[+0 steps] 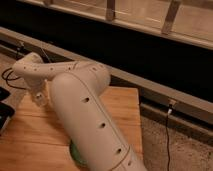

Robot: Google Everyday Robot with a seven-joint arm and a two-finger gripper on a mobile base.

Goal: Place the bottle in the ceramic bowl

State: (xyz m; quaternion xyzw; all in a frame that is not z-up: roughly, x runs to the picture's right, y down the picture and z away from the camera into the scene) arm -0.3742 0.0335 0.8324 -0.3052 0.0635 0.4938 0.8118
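Camera view: gripper closed above table left edge; bottle orientation hidden.

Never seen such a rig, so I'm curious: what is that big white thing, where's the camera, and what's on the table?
That is a robot arm, seen close up by its single camera; where the camera sits cannot be told. The arm bends leftward in the picture over a wooden table. Its gripper, a two-finger hand, hangs shut over the table's left side; whether it holds anything is hidden. A sliver of the green ceramic bowl shows under the arm near the front. The bottle is not in sight.
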